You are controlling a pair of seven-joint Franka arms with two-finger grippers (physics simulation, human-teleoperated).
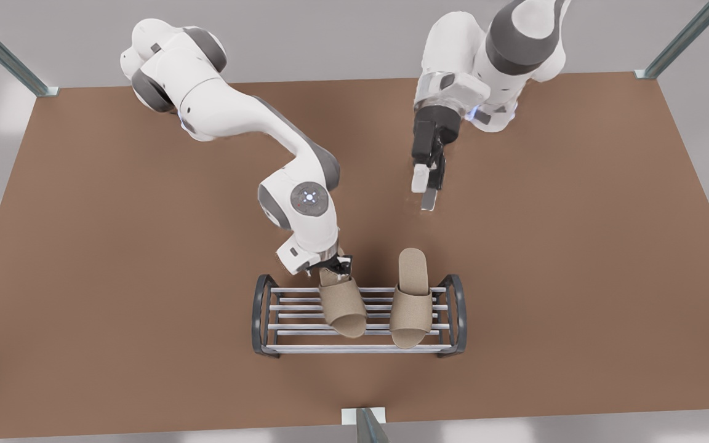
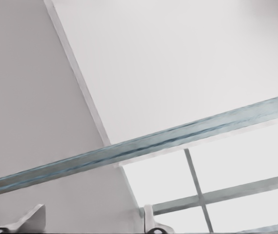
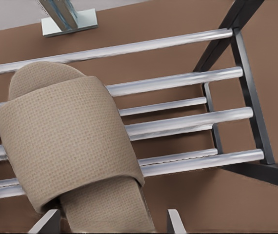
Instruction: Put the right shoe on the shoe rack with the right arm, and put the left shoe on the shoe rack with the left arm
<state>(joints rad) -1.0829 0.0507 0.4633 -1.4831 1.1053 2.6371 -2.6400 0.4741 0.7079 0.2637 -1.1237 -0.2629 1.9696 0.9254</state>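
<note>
**Two slippers on the rack, both grippers open**

Brown and bare, the counter (image 1: pixel 114 277) carries the shoe rack (image 1: pixel 260 320), a low frame with dark grey arched metal ends joined by pale grey horizontal bars. Pale grey walls stand behind the arms.

Two tan woven open-toe slippers lie across the rack's bars, toes towards its front rail and heels reaching past its back rail. The right slipper (image 1: pixel 342 307) sits near the middle of the rack, turned a little askew to the bars. The left slipper (image 1: pixel 410 301) lies beside it, close to the end frame on the front view's right, and runs straight across the bars. The two are near each other but not touching.

The right gripper (image 1: pixel 336 266) is at the back rail of the rack, at the heel of the right slipper. In the right wrist view its fingers (image 3: pixel 175 222) stand spread on either side of that heel (image 3: pixel 66 141), with counter showing between one finger and the sole, so it is not clamped.

The left gripper (image 1: pixel 428 184) hangs above the counter well behind the rack and waits, holding nothing. Its fingers (image 2: pixel 153 224) are parted in the left wrist view.
</note>
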